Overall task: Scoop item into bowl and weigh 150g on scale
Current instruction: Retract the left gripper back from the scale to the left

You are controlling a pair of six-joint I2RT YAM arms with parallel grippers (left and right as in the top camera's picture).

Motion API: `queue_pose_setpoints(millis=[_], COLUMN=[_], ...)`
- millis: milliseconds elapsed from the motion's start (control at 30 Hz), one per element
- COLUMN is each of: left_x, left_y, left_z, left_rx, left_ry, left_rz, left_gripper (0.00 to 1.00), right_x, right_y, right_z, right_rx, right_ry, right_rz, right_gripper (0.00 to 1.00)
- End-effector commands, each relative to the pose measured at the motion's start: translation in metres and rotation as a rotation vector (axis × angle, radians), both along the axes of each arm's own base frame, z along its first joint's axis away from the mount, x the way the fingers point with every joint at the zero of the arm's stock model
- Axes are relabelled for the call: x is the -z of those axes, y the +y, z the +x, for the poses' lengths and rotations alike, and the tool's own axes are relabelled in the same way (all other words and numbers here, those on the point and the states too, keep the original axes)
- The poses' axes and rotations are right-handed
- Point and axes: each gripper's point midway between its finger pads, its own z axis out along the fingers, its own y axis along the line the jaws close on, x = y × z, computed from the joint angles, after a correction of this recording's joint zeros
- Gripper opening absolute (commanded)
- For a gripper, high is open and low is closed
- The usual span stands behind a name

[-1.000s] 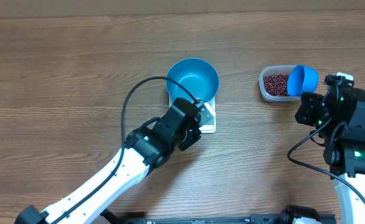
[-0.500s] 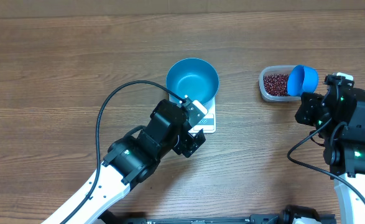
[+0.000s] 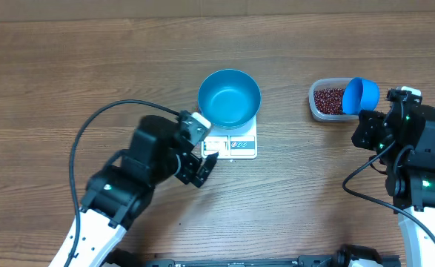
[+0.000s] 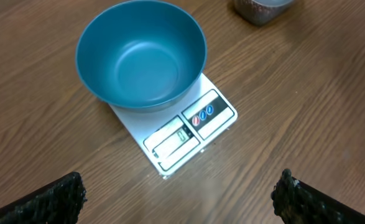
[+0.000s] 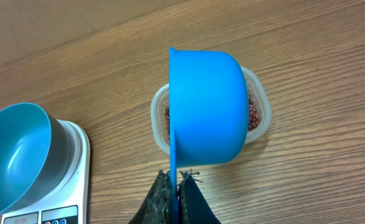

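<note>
Left gripper (image 3: 202, 168) pulled back lower-left off flat white square scale (image 3: 236, 146), jaws wide, empty. Deep blue bowl (image 3: 230, 98) on it empty. Right gripper (image 5: 176, 185) pinches blue plastic scoop (image 5: 207, 106) over small red-brown beans (image 3: 327, 99); scooping likely next.

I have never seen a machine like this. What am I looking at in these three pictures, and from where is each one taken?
The machine is a robot with a left arm and a right arm at a wooden table. One picture looks down from a fixed camera above. The other two come from a camera on each wrist and show that arm's own fingers. On the table, an empty round deep bright blue bowl stands on a small flat white digital scale. To the right lies a clear plastic tub of small dark red-brown beans. The left gripper is open and holds nothing, near the scale. The right gripper is shut on the handle of a small blue scoop, held over the tub.
</note>
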Motion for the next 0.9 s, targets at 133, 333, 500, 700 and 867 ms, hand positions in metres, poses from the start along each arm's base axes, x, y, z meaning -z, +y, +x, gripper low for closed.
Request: queue_pose_setpoints(millis=[133,333,500,700,867], left_x=[-0.03,-0.043,-0.042,-0.043,-0.047], left_y=[-0.003,-0.001,0.018,0.021,0.012], left_z=[0.0,0.004,0.016,0.017,0.01], left_rx=[0.094,0.084,-0.004,0.02,0.09], left_ry=[-0.078,-0.117,-0.147,-0.152,-0.12], left_rz=[-0.026,-0.013,0.057,0.054,-0.045], left_gripper=[1.0,1.0,1.0,1.0,1.0], right_x=[-0.014,-0.013,-0.012,-0.011,-0.011], right_y=[0.0,0.0,0.0,0.0,0.0], right_z=[0.004,0.004,0.003,0.002,0.002], right_rx=[0.003,0.003,0.003,0.003,0.003], right_ry=[-0.034,-0.033,-0.025,-0.023,-0.022], right_rz=[-0.01,-0.009,-0.009,-0.008,-0.009], right_gripper=[0.04,0.04,0.04,0.04,0.04])
